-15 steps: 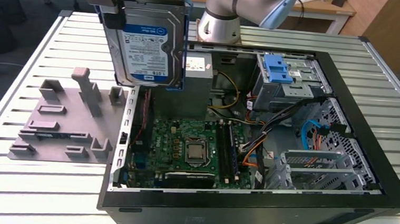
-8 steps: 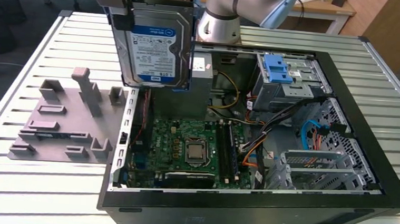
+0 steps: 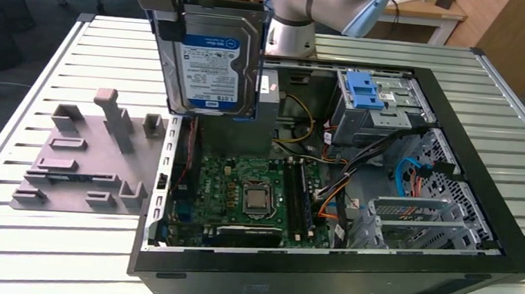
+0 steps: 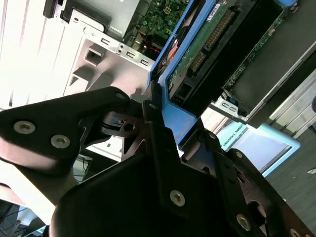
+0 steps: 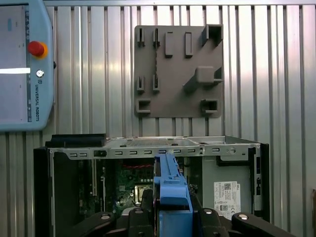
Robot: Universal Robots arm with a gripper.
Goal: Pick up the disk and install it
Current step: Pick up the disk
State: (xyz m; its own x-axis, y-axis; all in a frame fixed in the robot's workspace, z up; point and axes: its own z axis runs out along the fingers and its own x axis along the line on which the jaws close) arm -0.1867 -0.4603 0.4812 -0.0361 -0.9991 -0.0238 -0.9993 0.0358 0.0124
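The disk (image 3: 215, 60), silver-grey with a blue-and-white label and blue side rails, hangs upright above the back corner of the open computer case (image 3: 480, 204), on the exterior view's left. My gripper (image 3: 218, 15) is shut on the disk's top end, with black fingers (image 3: 170, 29) clamped on its edges. In the second wrist view the disk (image 4: 212, 44) shows its green circuit-board side, and a black finger (image 4: 153, 123) of the gripper (image 4: 170, 126) presses on a blue rail. In the first wrist view the disk's blue rail (image 5: 170, 185) sticks out of the gripper (image 5: 170, 212) over the case's interior.
Inside the case are a motherboard (image 3: 250, 198), a grey power-supply box (image 3: 279, 103), a metal cage with a blue latch (image 3: 373, 92) and a lower metal cage (image 3: 424, 217). A grey fixture plate (image 3: 86, 155) lies on the slatted table. A teach pendant (image 5: 22, 64) rests nearby.
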